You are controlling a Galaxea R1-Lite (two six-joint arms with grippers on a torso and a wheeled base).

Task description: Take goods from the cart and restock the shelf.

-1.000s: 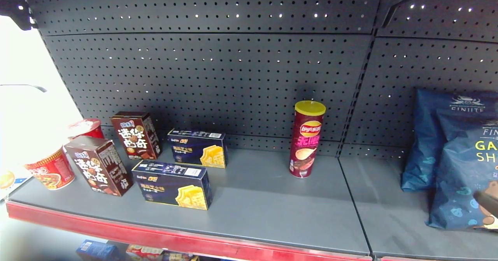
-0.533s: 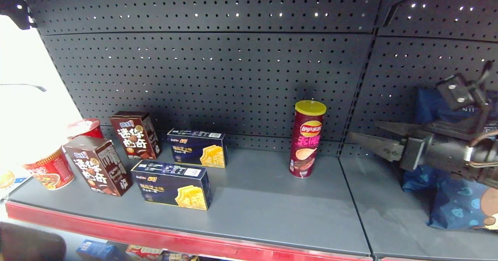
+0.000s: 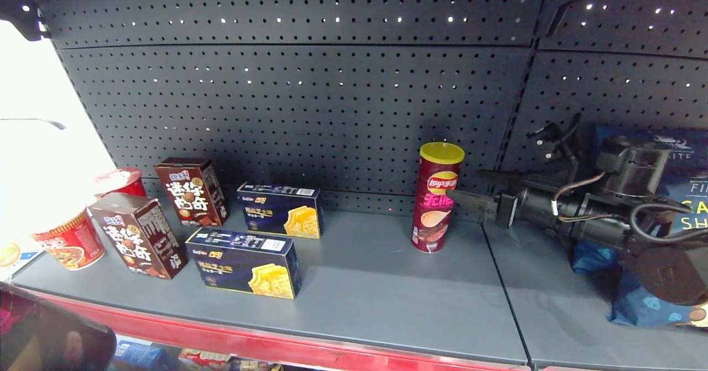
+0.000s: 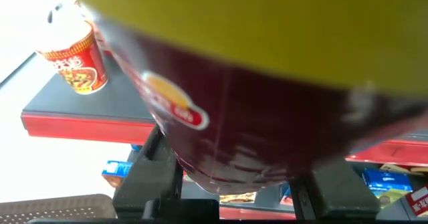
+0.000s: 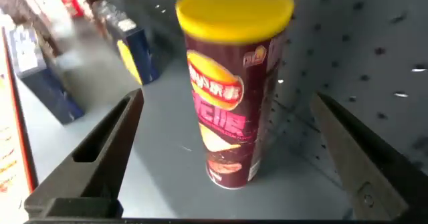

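Far left of the upright maroon cardboard chip can with a yellow plastic lid (image 3: 437, 197), and nearer the camera, a second maroon yellow-lidded can (image 4: 267, 117) is clamped in the left gripper (image 4: 234, 194). Red cup noodles (image 3: 69, 241), brown cartons (image 3: 141, 235) and navy biscuit boxes (image 3: 246, 263) are ranged left of the upright can on the grey metal shelf (image 3: 387, 299). The right gripper (image 3: 467, 187) is held spread wide, the upright can just ahead of its fingertips. Blue snack bags (image 3: 636, 307) are seen further right.
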